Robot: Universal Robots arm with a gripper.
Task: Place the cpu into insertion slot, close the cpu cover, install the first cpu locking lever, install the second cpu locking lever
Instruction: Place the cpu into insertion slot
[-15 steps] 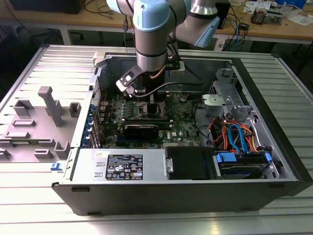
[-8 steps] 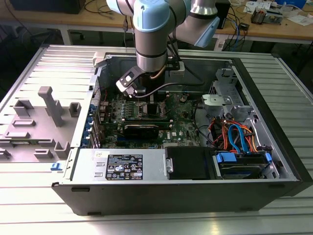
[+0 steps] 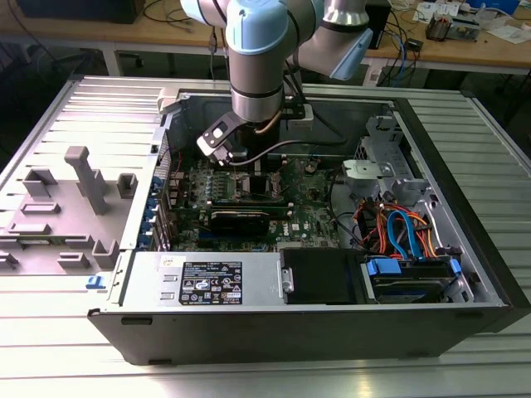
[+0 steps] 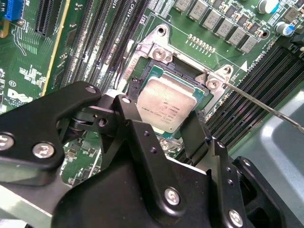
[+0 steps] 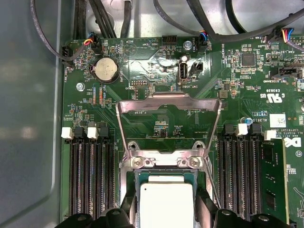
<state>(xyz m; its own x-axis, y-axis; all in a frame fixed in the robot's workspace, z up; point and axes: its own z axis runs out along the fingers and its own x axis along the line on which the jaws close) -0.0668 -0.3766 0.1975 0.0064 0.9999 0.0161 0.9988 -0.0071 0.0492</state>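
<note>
While the gripper [image 4: 164, 121] hangs low over the motherboard [image 5: 247, 85], its fingers [image 4: 198, 135] are clamped on two opposite edges of the cpu [image 4: 166, 107], which lies flat, straight down between them. Chip's right at the insertion slot [image 4: 166, 71]. Fully seated? Can't tell. Beyond it, the cpu cover [image 5: 168, 99] stands tipped up, hinged at the slot's far edge, and a locking lever [image 4: 266, 107] juts out to one side.

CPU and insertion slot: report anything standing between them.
Nothing visible does. The cpu is right at the insertion slot, and in the first wrist view the cpu cover stands swung open, clear of the opening.
</note>
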